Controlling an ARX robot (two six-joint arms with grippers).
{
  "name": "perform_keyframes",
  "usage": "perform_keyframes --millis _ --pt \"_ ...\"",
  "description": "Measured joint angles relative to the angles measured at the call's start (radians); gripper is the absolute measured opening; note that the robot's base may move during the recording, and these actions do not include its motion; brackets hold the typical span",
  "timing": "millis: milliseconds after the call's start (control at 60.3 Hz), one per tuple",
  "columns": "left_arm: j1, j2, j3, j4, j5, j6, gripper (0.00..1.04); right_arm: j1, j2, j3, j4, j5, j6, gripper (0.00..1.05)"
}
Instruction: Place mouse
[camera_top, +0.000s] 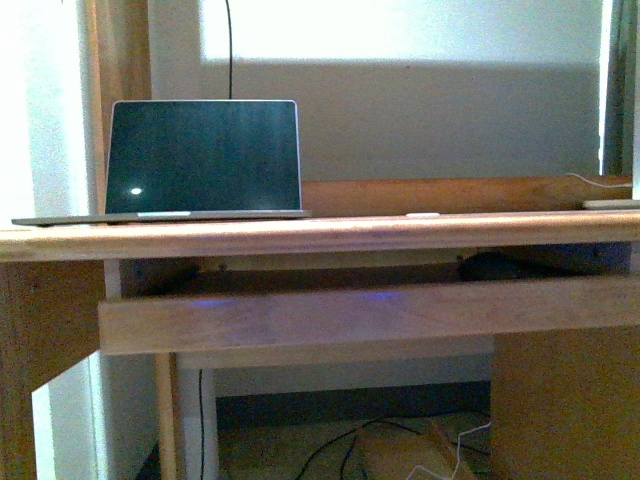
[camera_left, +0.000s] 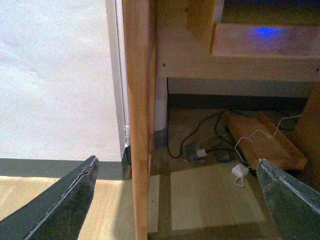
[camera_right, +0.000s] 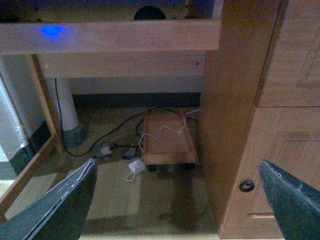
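Left gripper (camera_left: 175, 200) and right gripper (camera_right: 175, 200): jaws spread wide apart, nothing held, both facing the underside of the wooden desk (camera_top: 300, 238). Mouse (camera_top: 498, 266) lies in the tray (camera_top: 350, 315) beneath the desktop, well right of the laptop (camera_top: 203, 158).

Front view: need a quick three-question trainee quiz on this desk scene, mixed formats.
1. True or false: the laptop stands open.
2. Where does the mouse lie? A on the desktop; B in the tray under the desktop; C on the floor.
3. Fill in: the left gripper and right gripper both have their fingers ____.
Key: 1 true; 2 B; 3 open.
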Motion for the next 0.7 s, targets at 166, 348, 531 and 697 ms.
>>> perform_keyframes --millis 166,348,531,697 --pt "0.009 0.008 0.004 -0.015 0.034 -0.016 0.97 0.0 0.0 0.0 0.0 0.0 0.0 0.97" --pt "0.006 0.277 0.092 -0.041 0.269 -0.193 0.97 0.0 0.0 0.0 0.0 0.0 0.0 0.97" --pt "-0.027 0.686 0.223 0.287 0.244 0.125 0.97 0.0 0.0 0.0 0.0 0.0 0.0 0.97" --pt "-0.018 1.112 0.36 0.653 0.241 0.621 0.97 0.0 0.0 0.0 0.0 0.0 0.0 0.97"
